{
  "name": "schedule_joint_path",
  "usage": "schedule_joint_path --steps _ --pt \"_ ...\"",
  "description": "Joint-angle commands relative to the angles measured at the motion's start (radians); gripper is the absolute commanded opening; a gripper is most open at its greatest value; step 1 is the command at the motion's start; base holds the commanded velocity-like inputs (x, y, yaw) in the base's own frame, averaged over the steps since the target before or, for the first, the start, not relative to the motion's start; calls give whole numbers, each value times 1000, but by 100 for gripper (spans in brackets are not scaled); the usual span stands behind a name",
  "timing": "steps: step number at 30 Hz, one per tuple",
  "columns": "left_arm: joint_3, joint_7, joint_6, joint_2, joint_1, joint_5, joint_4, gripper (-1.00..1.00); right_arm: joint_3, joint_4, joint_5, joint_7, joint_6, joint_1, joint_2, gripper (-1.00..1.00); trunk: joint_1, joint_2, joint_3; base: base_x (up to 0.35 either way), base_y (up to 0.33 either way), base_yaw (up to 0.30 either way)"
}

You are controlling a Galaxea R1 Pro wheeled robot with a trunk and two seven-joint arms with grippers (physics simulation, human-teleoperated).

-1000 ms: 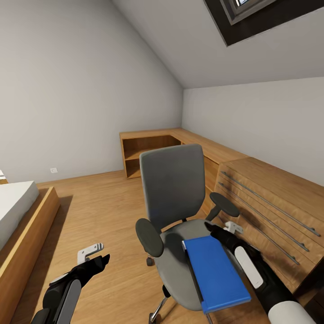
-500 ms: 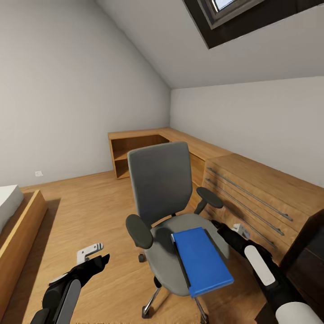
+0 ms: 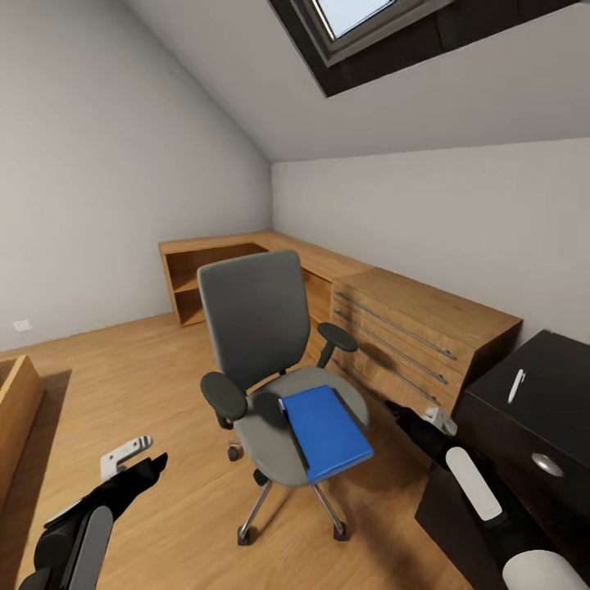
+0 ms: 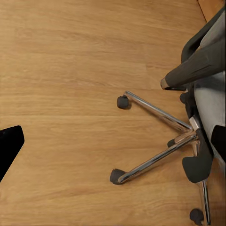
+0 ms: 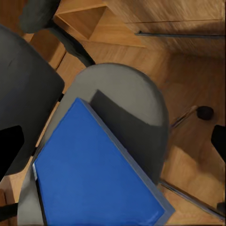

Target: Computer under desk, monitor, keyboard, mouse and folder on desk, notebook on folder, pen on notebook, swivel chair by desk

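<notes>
An attic bedroom in a home, partly used as a study. A sloped white ceiling holds a dark-framed skylight (image 3: 360,24). The floor (image 3: 106,377) is warm wood planks. A low light-wood shelf unit (image 3: 221,266) wraps the far corner and joins a wooden chest of drawers (image 3: 410,332). A wooden bed frame (image 3: 16,406) edges the left side. A grey swivel chair (image 3: 262,352) stands in front of the chest of drawers.

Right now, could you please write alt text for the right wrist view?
A bright blue folder lies on the grey seat of the swivel chair, seen from above. Light-wood drawers and wooden floor lie beyond the seat.
</notes>
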Motion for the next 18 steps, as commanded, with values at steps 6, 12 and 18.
schedule_joint_path --steps 6,12,18 --pt "20 9 5 -2 -1 14 -23 100 2 -1 -7 0 2 -1 -1 100 15 -29 -14 -38 0 -93" --pt "22 9 5 -2 -1 14 -23 100 2 -2 -11 0 3 -1 -1 100 38 -71 -32 -1 0 -2" --pt "33 9 5 -2 -1 14 -24 100 2 -2 -11 1 6 -1 -1 100 61 -113 -51 0 0 0"
